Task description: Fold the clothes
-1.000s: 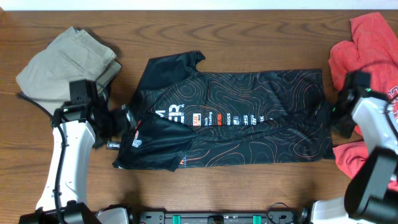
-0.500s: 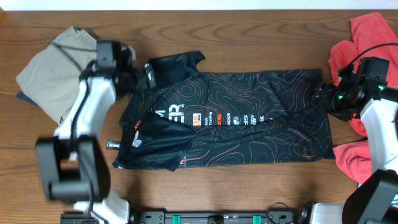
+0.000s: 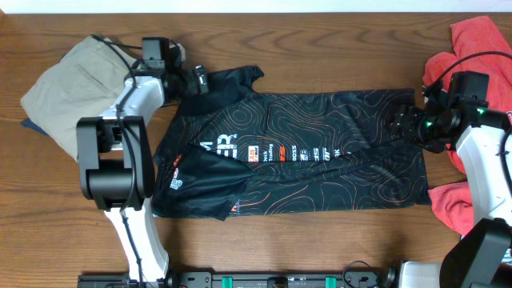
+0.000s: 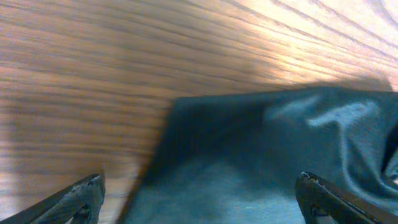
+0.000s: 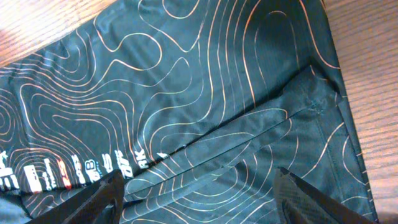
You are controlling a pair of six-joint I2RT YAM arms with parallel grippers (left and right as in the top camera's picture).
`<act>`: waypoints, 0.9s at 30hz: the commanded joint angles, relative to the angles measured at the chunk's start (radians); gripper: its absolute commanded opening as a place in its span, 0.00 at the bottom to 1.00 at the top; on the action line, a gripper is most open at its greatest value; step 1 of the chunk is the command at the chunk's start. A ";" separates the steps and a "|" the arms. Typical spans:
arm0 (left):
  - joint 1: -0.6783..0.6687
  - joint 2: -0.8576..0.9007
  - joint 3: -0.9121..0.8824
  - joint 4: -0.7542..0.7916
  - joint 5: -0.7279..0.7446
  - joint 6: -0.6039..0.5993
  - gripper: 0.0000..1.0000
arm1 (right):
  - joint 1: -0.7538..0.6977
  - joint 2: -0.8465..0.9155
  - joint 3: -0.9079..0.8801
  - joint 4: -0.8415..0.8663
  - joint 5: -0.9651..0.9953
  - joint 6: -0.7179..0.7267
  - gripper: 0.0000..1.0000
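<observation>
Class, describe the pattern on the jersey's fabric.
The jersey is black with thin orange contour lines, clearest in the right wrist view.

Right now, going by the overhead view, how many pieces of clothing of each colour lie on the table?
Black jersey: 1
Khaki trousers: 1
Red cloth: 1 heap; the right arm hides whether it is more than one piece
Total: 3
</observation>
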 commanded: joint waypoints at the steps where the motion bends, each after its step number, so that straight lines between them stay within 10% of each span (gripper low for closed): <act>1: -0.051 0.050 0.013 -0.001 0.001 0.015 0.98 | 0.011 -0.003 0.002 0.008 0.005 -0.012 0.75; 5: -0.089 0.073 0.013 -0.002 -0.030 0.016 0.71 | 0.011 -0.002 0.001 0.034 0.034 -0.012 0.75; 9: -0.089 0.069 0.013 0.000 -0.051 0.017 0.10 | 0.011 -0.002 0.000 0.077 0.051 -0.016 0.73; 27: -0.066 -0.111 0.013 -0.277 -0.021 -0.085 0.06 | 0.021 0.274 -0.009 0.605 0.129 -0.026 0.64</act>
